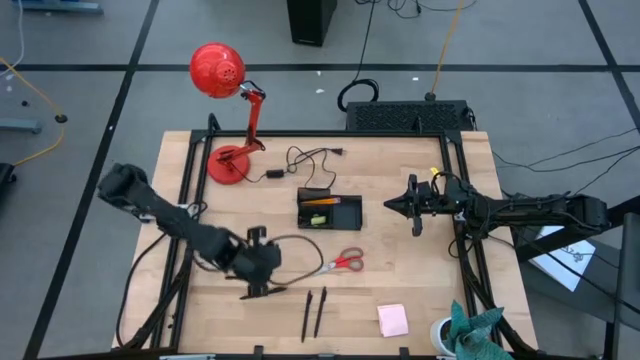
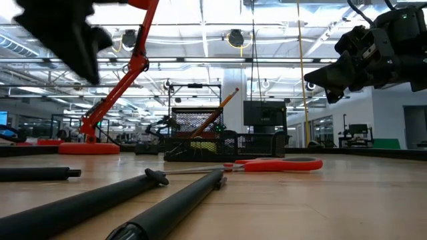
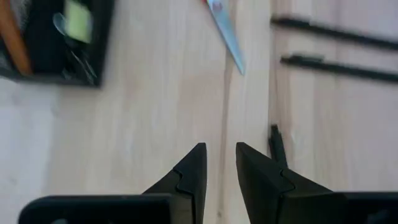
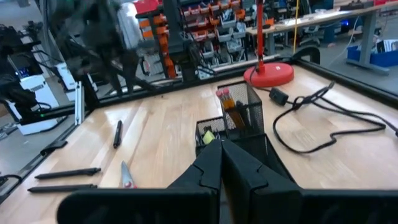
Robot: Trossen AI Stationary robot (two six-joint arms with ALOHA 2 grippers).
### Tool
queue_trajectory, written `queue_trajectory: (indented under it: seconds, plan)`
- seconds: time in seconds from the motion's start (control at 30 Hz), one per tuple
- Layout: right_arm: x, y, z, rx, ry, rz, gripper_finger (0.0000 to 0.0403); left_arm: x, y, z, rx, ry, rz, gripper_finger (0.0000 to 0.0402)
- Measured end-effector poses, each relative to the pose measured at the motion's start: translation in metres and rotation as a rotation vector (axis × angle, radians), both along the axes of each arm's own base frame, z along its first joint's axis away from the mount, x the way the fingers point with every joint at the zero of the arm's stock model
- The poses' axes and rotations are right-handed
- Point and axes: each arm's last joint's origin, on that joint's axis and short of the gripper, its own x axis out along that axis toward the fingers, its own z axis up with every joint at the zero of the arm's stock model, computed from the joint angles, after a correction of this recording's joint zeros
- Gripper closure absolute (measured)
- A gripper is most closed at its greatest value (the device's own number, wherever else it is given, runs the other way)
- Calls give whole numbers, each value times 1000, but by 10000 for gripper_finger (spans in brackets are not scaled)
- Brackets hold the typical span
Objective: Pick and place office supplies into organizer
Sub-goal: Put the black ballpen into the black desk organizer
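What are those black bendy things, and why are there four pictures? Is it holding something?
They are two robot arms at a wooden table. One picture looks down from above, one peeks across the tabletop, and two come from little cameras on the arms' wrists. On the table lie red scissors, black pens, a pink sticky pad, a red lamp and a small black organizer with pencils inside. The left gripper hovers above the wood, slightly open, holding nothing. The right gripper waits beside the organizer, shut and empty.
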Motion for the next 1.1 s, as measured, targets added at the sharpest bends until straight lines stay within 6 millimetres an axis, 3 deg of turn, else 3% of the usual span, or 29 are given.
queue_trajectory:
  seconds: [0.27, 0.53, 0.7, 0.93, 1.1]
  plan:
    - [0, 0, 1, -1, -5, -1, 399, 18, -35, -48, -97, 232, -13, 296]
    - [0, 0, 1, 0, -8, -1, 399, 40, -48, -50, -160, 258, -40, 187]
    - [0, 0, 1, 1, -8, -1, 399, 46, -49, -69, -112, 298, -47, 146]
    - [0, 0, 1, 1, -8, 0, 399, 49, -50, -97, -46, 360, -5, 155]
    - [0, 0, 1, 1, -8, 0, 399, 48, -53, -101, -26, 376, -31, 207]
